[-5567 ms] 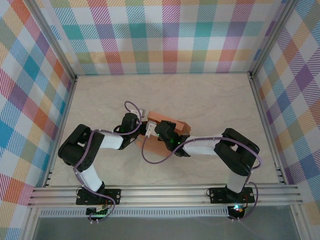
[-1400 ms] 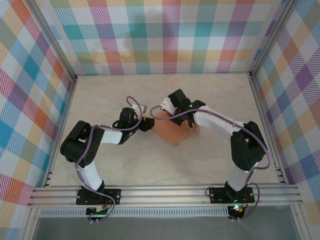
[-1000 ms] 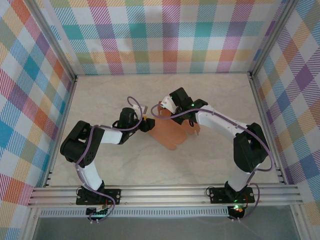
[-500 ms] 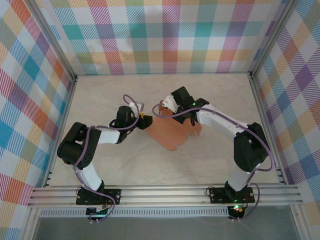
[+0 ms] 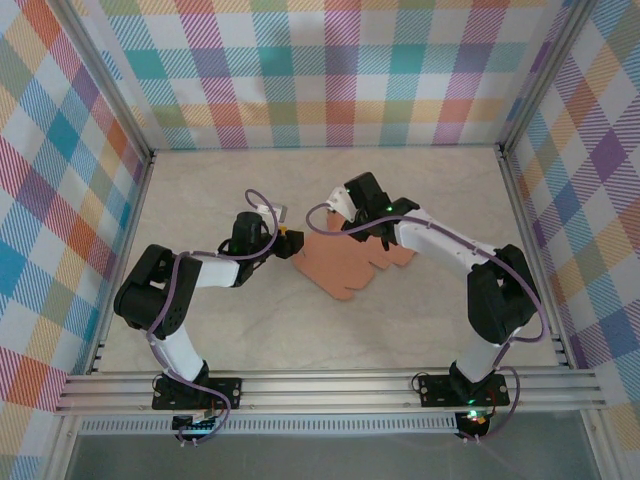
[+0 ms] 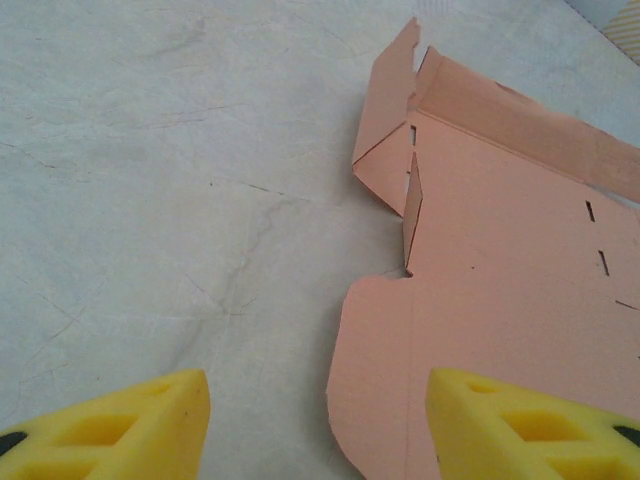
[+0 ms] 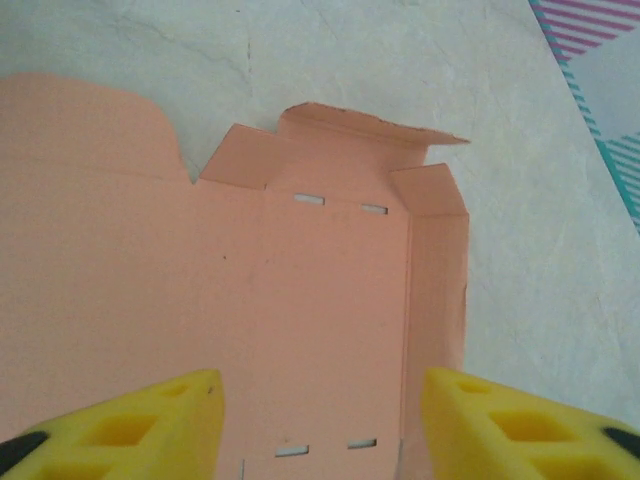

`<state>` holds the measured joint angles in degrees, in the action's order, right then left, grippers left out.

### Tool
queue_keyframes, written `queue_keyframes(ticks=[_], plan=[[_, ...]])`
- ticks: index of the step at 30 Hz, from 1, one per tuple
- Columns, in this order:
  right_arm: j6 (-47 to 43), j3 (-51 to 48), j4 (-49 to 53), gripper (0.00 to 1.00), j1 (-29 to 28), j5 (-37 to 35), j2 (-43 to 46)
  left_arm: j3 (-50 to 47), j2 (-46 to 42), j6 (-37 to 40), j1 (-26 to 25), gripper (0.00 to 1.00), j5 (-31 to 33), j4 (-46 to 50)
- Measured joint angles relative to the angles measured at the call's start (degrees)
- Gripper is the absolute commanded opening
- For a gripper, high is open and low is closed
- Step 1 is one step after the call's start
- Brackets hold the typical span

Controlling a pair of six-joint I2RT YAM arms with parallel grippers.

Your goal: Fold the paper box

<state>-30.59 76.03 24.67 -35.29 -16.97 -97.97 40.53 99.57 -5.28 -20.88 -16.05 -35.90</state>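
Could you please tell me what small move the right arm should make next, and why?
Probably lower the right gripper towards the end flap and pinch it: the paper box lies opened flat on the table, the fingers are open and empty, and that flap already stands slightly raised.

The left arm (image 5: pixel 215 271) and the right arm (image 5: pixel 440 245) were black at the joints, with white shells on the links between. A thin purple cable (image 5: pixel 262 196) looped loose behind the left end effector (image 6: pixel 318 420); a second ran behind the right end effector (image 7: pixel 322 420). Each finger (image 6: pixel 110 425) was a yellow foam block (darker recessed cut-outs moulded in). A small green light (image 5: pixel 383 210) glowed just behind the right end effector.
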Motion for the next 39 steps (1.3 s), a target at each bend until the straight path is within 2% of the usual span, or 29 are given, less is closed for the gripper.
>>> queue_keyframes(ticks=[2, 5, 8, 12, 16, 22, 28, 30, 39], plan=[[2.40, 0.07, 0.02, 0.77, 1.46, 2.03, 0.00, 0.04, -0.02, -0.22, 0.00, 0.59, -0.50, 0.48], [6.23, 0.26, 0.04, 0.83, 5.75, 6.60, 0.02, 0.90, -0.02, -1.53, -0.37, 0.59, -1.11, 3.43], [9.44, 1.99, 1.60, 0.84, 12.39, 12.55, -0.68, 1.88, -0.33, -3.91, -1.27, 0.58, -1.31, 5.66], [10.88, 9.40, 4.02, 0.84, 20.17, 19.89, -5.95, 2.08, -1.75, -7.41, -3.85, 0.58, -1.90, 7.23], [10.16, 17.53, 8.79, 0.83, 23.85, 25.29, -13.68, 2.47, -2.36, -8.55, -6.71, 0.58, -2.01, 9.42], [6.97, 29.20, 18.62, 0.74, 26.27, 31.10, -25.73, 2.49, -2.38, -8.85, -8.63, 0.58, -1.97, 12.09], [3.58, 35.36, 25.44, 0.53, 26.67, 32.83, -30.99, 2.49, -2.38, -8.83, -8.63, 0.58, -1.90, 13.46], [2.82, 36.74, 26.88, 0.49, 26.67, 33.57, -31.80, 2.49, -2.38, -8.83, -8.63, 0.58, -1.90, 13.53], [1.16, 37.24, 29.38, 0.44, 26.67, 34.36, -32.83, 2.51, -2.38, -8.17, -8.63, 0.58, -1.09, 15.04]])
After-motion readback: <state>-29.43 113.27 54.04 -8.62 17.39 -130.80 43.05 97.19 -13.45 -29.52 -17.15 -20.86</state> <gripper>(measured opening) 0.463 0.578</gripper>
